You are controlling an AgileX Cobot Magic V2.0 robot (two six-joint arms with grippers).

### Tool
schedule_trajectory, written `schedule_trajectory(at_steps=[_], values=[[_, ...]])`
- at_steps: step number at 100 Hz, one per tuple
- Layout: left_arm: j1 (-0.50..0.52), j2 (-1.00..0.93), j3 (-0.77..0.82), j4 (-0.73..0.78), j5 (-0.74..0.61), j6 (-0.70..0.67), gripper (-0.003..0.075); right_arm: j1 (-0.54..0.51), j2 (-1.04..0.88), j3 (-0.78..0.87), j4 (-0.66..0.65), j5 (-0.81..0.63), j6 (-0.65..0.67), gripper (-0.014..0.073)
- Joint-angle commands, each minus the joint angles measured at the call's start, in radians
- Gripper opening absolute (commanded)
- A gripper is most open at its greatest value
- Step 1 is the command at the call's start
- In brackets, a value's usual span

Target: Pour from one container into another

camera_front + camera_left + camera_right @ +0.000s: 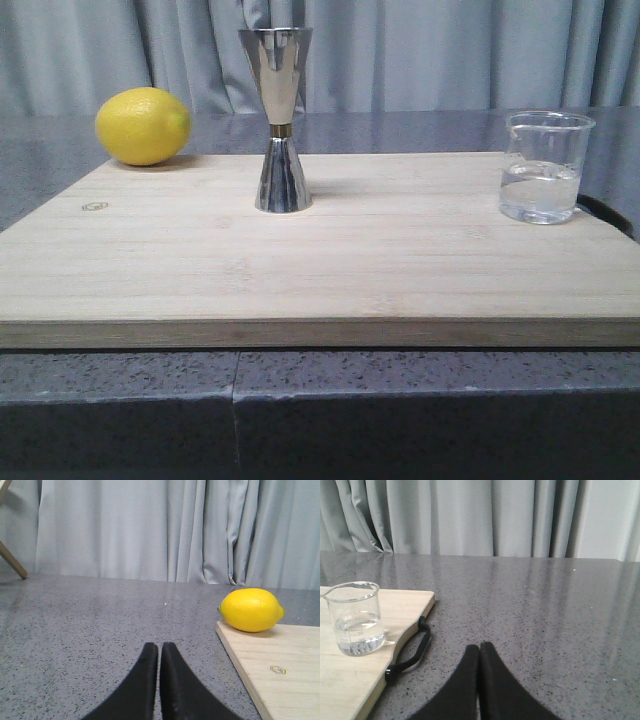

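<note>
— Two grippers, and both pressed closed with nothing in them, am I seeing that right?

— You are. The left gripper [158, 647] has its black fingers tip to tip over the grey speckled counter [90, 630], off the left edge of the wooden board [272, 680]. The right gripper [479, 649] is the same, fingers together above bare counter beyond the board's right end. Neither touches anything.

— And the beaker?

— The small clear beaker [543, 166] stands upright near the right end of the board, with clear liquid filling roughly its lower half. From the right wrist camera it [356, 618] sits just beside the board's black strap handle [412, 652].

— Where's the jigger?

— The steel jigger [277, 118] stands upright toward the back of the board, a little left of centre, a thin gold band at its waist. It is well apart from the beaker.

— Any writing or labels?

— Only a small outlined mark on the board [95, 206] near the left edge, too small to read. The lemon [143, 126] rests at the back left corner, just behind that mark. I see no markings on the beaker or jigger.
</note>
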Motion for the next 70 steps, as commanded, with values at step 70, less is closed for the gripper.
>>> schedule_trajectory(at_steps=[70], values=[[-0.008, -0.028, 0.038, -0.007, -0.402, -0.002, -0.0019, -0.008, -0.021, 0.019, 0.0, -0.352, 0.111, -0.0073]])
